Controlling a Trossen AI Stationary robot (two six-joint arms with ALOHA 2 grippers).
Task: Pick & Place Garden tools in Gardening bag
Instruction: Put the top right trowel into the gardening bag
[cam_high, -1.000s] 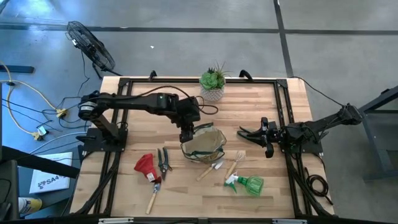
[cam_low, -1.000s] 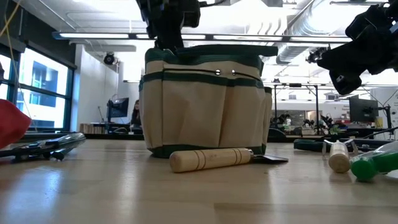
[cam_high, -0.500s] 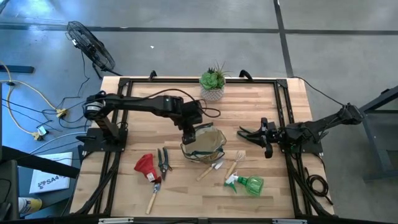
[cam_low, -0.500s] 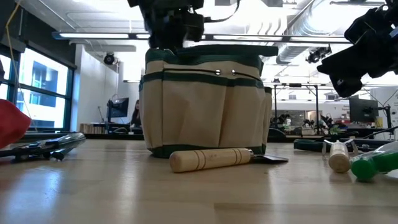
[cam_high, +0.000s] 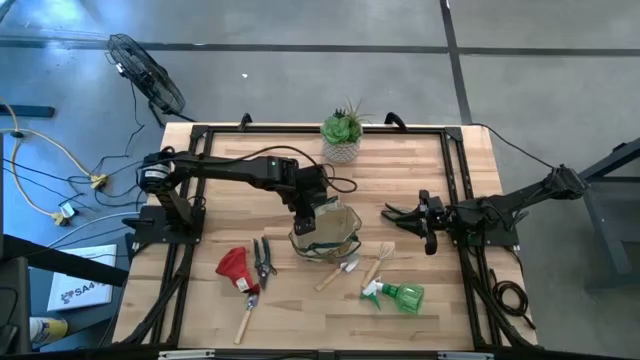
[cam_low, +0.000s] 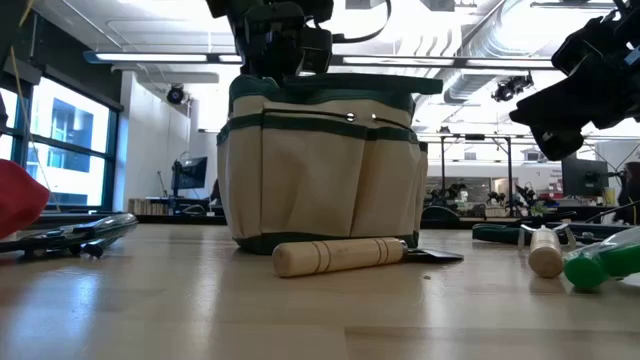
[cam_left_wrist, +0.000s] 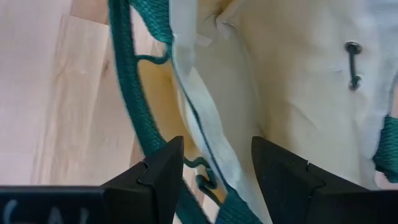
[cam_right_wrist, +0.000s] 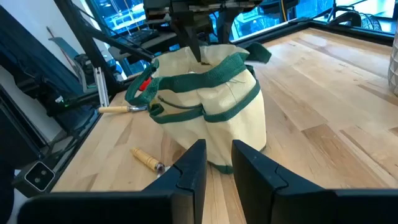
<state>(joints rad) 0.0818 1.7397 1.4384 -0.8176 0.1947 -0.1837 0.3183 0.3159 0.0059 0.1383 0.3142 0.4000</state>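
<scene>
In the low view the left gripper (cam_low: 272, 62) hangs over the gardening bag (cam_low: 325, 165), and the top edge cuts off its arm. The bag hides whatever lies behind it on the bench (cam_low: 200, 310). The red glove (cam_low: 18, 200) is cut by the side edge, so only part shows. The spray bottle (cam_low: 605, 262) runs off the other side. In the left wrist view only a piece of the bag's rim and wall shows. From above, the small tools beside the bag can be told apart.
</scene>
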